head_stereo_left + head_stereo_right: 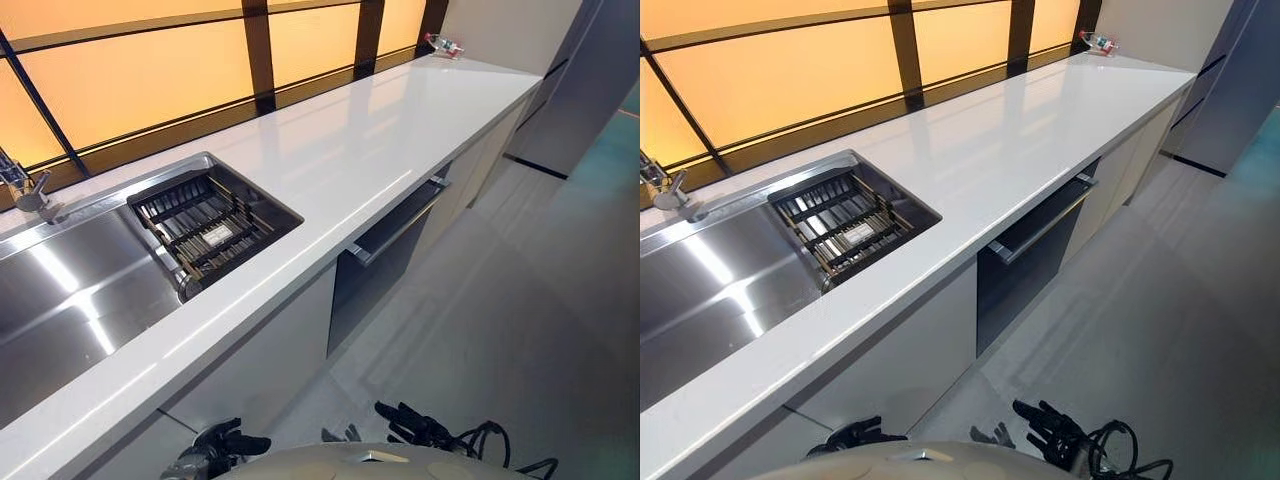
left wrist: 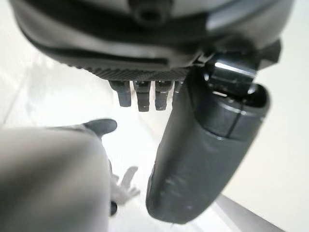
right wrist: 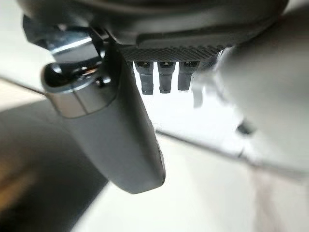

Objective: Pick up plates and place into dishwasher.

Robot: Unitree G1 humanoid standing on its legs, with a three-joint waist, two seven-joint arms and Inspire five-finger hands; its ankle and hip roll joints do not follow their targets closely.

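Note:
The dishwasher is a dark panel under the white counter, with a bar handle along its top; its door stands upright. A dark wire dish rack sits in the right end of the steel sink. My left hand hangs low in front of the cabinets, below the counter's edge, holding nothing. My right hand hangs low over the floor, nearer the dishwasher, also holding nothing. In the wrist views both the left hand and the right hand have straight fingers and an extended thumb.
A tap stands at the sink's back left. A small bottle lies at the counter's far end by the window. A tall grey cabinet rises at the far right. Pale floor runs along the cabinets.

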